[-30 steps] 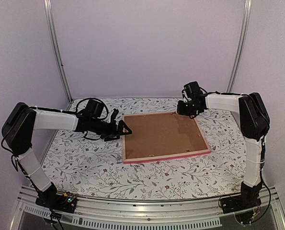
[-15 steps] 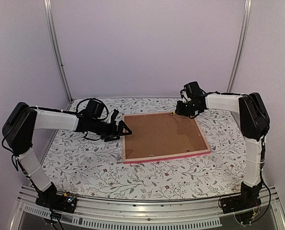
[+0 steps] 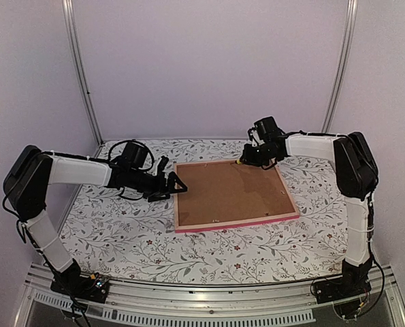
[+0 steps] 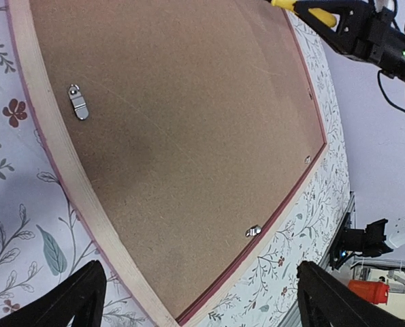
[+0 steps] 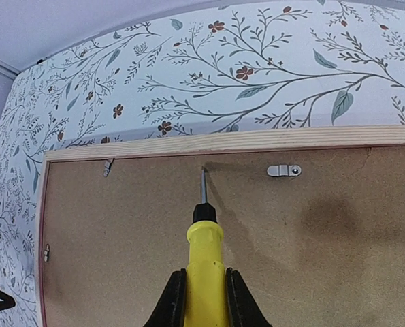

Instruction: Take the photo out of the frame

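One yellow screwdriver [image 5: 203, 252] is clamped in my right gripper [image 5: 203, 300]; I should turn the far clip [image 5: 284, 170] gently, left gripper [image 4: 199, 289] wide beside the frame [image 3: 236, 223].

1. The left arm [image 3: 79, 170] is reaching low toward the right, with its forearm almost level.
2. The left gripper [image 3: 173, 185] is standing with its jaws wide apart, gripping nothing.
3. The right arm [image 3: 311, 144] is stretching left from a raised elbow.
4. The right gripper [image 3: 248, 159] is pointing down-left, clamping a screwdriver [image 5: 203, 262].
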